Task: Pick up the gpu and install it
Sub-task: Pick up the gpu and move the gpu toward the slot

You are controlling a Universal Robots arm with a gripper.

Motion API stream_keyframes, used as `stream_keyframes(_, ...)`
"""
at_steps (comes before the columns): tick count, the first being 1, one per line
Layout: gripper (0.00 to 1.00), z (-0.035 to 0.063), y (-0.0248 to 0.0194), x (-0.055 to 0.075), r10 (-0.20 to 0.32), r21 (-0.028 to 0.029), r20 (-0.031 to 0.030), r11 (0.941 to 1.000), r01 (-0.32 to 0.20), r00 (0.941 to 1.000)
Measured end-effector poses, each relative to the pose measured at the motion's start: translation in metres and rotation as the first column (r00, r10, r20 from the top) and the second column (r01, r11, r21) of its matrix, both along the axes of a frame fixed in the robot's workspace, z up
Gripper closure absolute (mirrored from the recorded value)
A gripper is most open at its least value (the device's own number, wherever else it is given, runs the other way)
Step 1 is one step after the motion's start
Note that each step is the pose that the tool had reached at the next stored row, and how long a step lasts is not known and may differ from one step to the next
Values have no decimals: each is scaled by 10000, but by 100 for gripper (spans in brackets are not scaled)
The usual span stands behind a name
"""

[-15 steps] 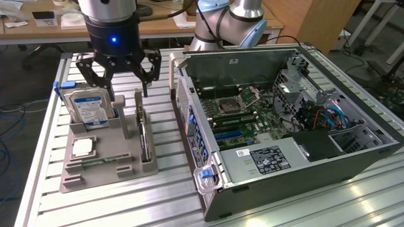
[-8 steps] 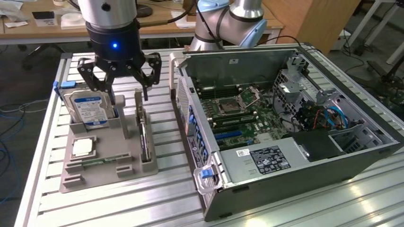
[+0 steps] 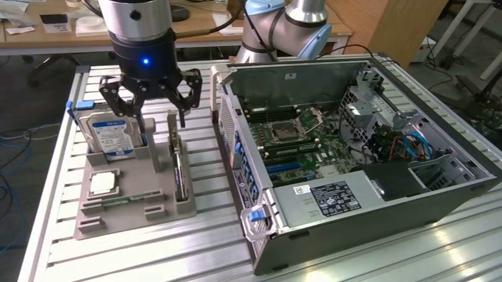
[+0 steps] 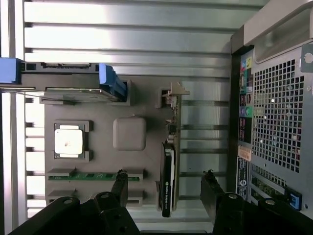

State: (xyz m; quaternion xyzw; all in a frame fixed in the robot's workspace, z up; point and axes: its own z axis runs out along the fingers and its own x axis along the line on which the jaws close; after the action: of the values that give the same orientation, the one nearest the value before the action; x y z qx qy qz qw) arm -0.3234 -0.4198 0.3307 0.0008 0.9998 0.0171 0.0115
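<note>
The gpu (image 3: 181, 171) is a thin dark card standing on edge in a slot along one side of the grey parts holder (image 3: 149, 176). Its silvery bracket is at the far end. My gripper (image 3: 154, 115) hangs open above the holder, over the far end of the card and clear of it. In the wrist view the gpu (image 4: 168, 161) appears edge-on, with my gripper (image 4: 165, 184) open and one black finger (image 4: 120, 183) on each side of the card, not touching it. The open computer case (image 3: 439, 202) lies at the exterior view's right, motherboard (image 3: 294, 138) exposed.
The holder also carries a silver hard drive with a blue label (image 3: 112, 135), a square processor (image 3: 103, 183) and a green memory stick (image 3: 126, 202). The case's rear panel (image 4: 274, 107) stands close beside the holder. Everything rests on a slatted aluminium table (image 3: 204, 247).
</note>
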Motion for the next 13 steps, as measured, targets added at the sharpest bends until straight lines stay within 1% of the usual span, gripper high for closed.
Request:
stream_keyframes(7, 29, -56, -1, 4, 3, 0, 1, 10000, -3, 10000)
stream_keyframes(13, 29, -107, -17, 7, 3, 0, 1, 10000, -3, 10000)
